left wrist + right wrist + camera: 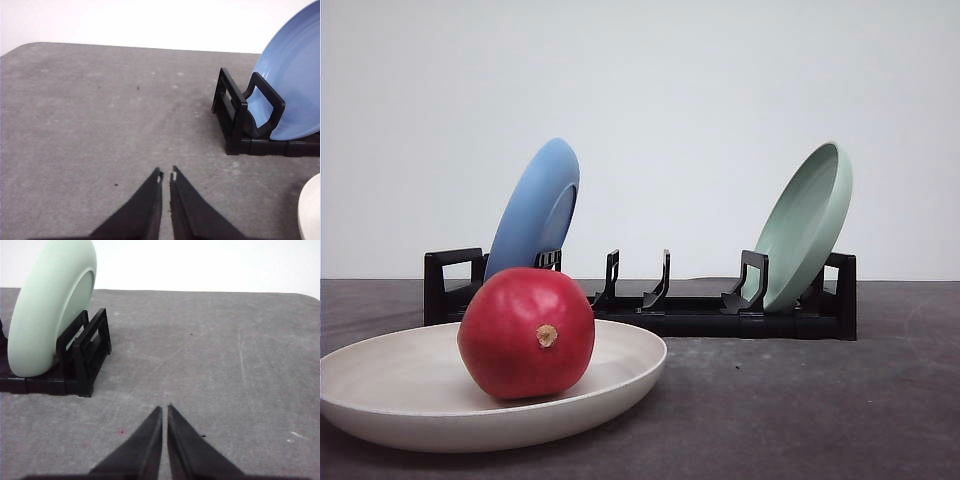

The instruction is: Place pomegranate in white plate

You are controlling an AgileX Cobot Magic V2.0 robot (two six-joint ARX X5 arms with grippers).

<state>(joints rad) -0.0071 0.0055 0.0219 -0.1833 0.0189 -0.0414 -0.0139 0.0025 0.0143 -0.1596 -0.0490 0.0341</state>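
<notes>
Two closed grippers, left (166, 176) and right (165, 409), hover over bare grey table (225, 365). The pomegranate (526, 333) sits in the white plate (380, 385) near the rack (710, 318).

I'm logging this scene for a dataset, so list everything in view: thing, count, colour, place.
pomegranate: 1, glossy red, sitting in the white plate, tan nub facing the camera
white plate: 1, off-white, flat on the table at front left
blue plate: 1, blue, standing tilted at the rack's left end
green plate: 1, pale green, standing tilted at the rack's right end
dish rack: 1, black, across the table behind the white plate, middle slots free
table: 1, dark grey, under everything
left gripper: 1, black, above bare table, shut
right gripper: 1, black, above bare table, shut
</notes>
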